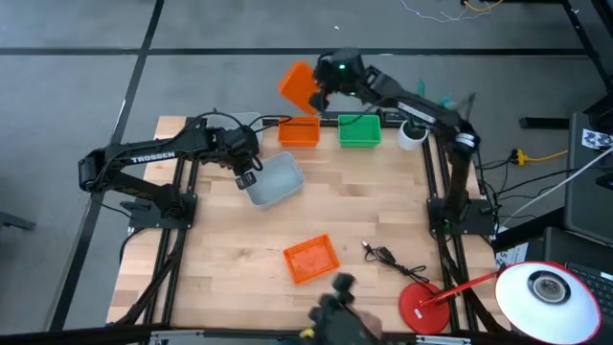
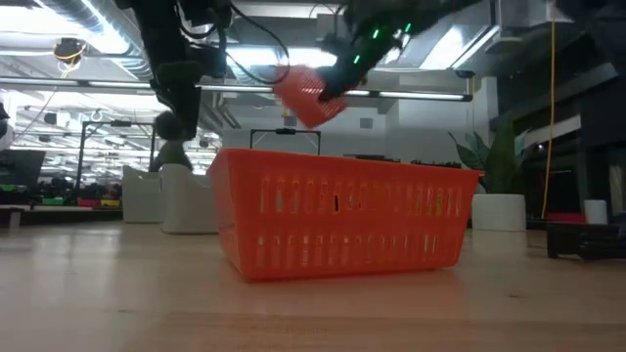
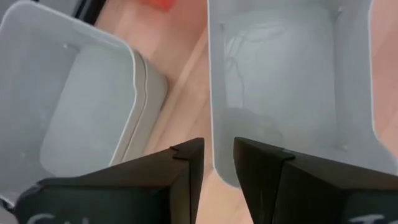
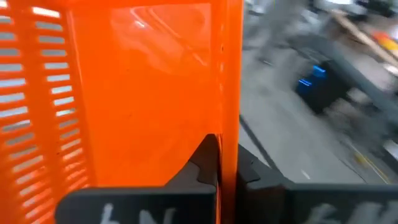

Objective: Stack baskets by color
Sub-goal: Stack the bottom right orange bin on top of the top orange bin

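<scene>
Gripping an orange basket (image 1: 299,84) by its wall, our right hand (image 1: 321,91) hangs upper centre; left hand (image 1: 251,175) hovers above a grey basket (image 1: 276,182) rim.

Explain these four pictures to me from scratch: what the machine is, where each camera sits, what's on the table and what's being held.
This is a robot with two dark arms at a wooden table, each ending in a two-finger gripper. One picture looks straight down, one looks level across the tabletop, and two come from cameras on the wrists.

The right gripper is shut on the wall of an orange basket, held up in the air, tilted, past the table's far edge. The left gripper is at the rim of a grey-white basket; its wrist picture shows a second grey-white basket beside it.

Also on the table: an orange basket at the back, a green basket, another orange basket near the front, a black cable and a red lamp base.
</scene>
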Controlling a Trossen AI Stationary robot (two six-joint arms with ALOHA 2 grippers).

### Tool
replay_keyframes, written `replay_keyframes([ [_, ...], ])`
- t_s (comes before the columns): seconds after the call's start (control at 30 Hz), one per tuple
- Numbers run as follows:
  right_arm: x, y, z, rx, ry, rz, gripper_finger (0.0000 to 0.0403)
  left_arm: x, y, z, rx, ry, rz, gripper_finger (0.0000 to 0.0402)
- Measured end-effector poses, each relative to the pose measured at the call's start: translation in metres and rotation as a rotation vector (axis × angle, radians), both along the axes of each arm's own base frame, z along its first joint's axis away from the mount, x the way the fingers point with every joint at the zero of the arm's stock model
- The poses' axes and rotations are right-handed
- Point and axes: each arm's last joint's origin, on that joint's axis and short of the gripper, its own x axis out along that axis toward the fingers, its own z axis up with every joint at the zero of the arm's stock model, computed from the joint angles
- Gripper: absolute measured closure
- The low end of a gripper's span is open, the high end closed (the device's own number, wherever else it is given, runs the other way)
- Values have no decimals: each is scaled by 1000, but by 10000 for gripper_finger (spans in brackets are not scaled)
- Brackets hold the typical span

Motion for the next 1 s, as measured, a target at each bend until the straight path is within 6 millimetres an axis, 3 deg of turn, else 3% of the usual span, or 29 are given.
replay_keyframes([
  [0.13,20,-28,-52,-11,90,96,403,-2,-2,-1,-17,12,18,321],
  [0.27,18,-47,-88,51,181,160,403,-2,-2,-1,-22,21,20,321],
  [0.57,8,-52,-102,222,170,345,403,-2,-2,-2,-22,22,20,321],
  [0.87,6,-51,-105,230,209,362,403,-2,-2,-1,-21,21,21,321],
  [1.0,9,-53,-119,255,233,363,403,-2,-2,-1,-21,20,21,321],
])
